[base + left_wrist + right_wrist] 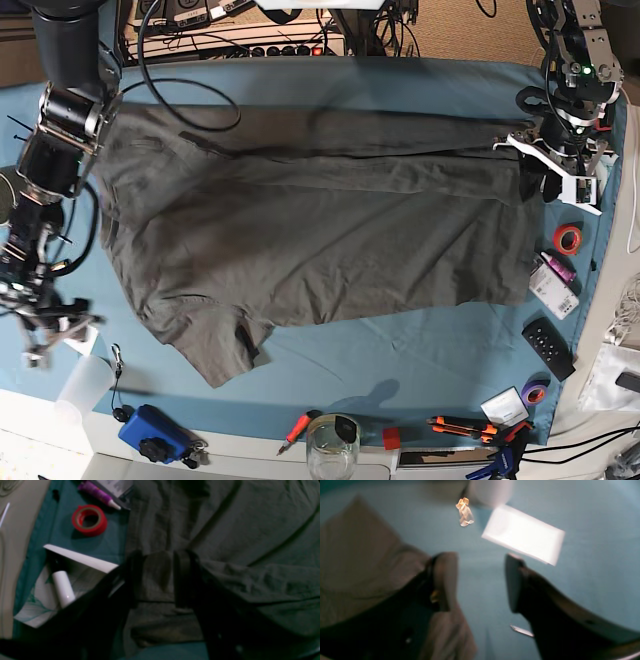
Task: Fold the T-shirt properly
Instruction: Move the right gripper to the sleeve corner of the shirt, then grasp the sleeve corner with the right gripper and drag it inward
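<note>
Partly, fingers [180, 580] hide T-shirt [225, 542].

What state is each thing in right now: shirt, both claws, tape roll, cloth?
T-shirt: spread on the table, wrinkled, top edge folded over, not yet folded up.
Left claw: part open above the T-shirt, holding nothing.
Right claw: open, holding nothing, T-shirt fabric beside one finger.
Red tape roll: lying flat, untouched.
Teal table cloth: flat under the T-shirt.
</note>
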